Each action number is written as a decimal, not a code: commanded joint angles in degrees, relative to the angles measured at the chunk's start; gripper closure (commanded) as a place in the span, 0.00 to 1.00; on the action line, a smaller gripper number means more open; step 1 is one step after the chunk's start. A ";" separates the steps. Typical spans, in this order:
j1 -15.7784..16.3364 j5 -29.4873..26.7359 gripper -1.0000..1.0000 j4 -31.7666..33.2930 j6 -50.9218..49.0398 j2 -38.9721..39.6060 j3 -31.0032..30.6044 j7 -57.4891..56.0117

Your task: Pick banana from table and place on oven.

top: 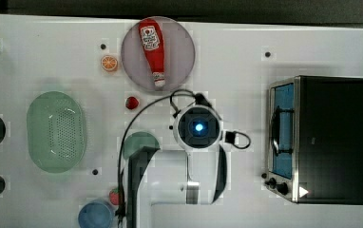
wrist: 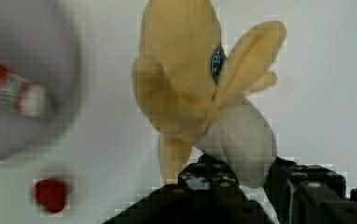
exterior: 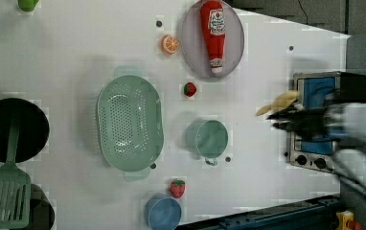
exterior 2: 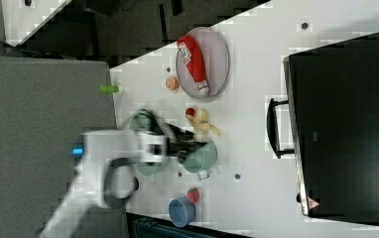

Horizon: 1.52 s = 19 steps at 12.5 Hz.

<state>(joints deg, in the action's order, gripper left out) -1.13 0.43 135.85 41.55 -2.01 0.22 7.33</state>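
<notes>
The banana (wrist: 200, 88), a soft pale-yellow peeled toy with a cream core, is clamped at its cream end between the black fingers of my gripper (wrist: 242, 175). In the left view the banana (exterior: 279, 103) hangs above the white table (exterior: 66, 52), just off the oven's (exterior: 351, 84) front, and the gripper (exterior: 286, 115) is blurred. The right view shows the banana (exterior 2: 205, 121) near a green cup. From the top, my arm's wrist (top: 198, 126) covers it. The oven (top: 331, 137) stands at the top view's right, its black top bare.
A red ketchup bottle (top: 152, 50) lies on a grey plate (top: 182, 45). Around it are an orange slice (top: 109, 63), a strawberry (top: 131, 102), a green colander (top: 56, 131), a green cup (exterior: 211, 139), a blue cup (exterior: 163, 213) and a black pan with spatula (exterior: 11, 129).
</notes>
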 commanded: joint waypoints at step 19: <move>-3.00 0.10 0.78 -28.97 -12.24 10.55 33.48 -43.45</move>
<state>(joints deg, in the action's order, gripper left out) -5.29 -0.76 109.11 29.91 9.20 34.16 -27.01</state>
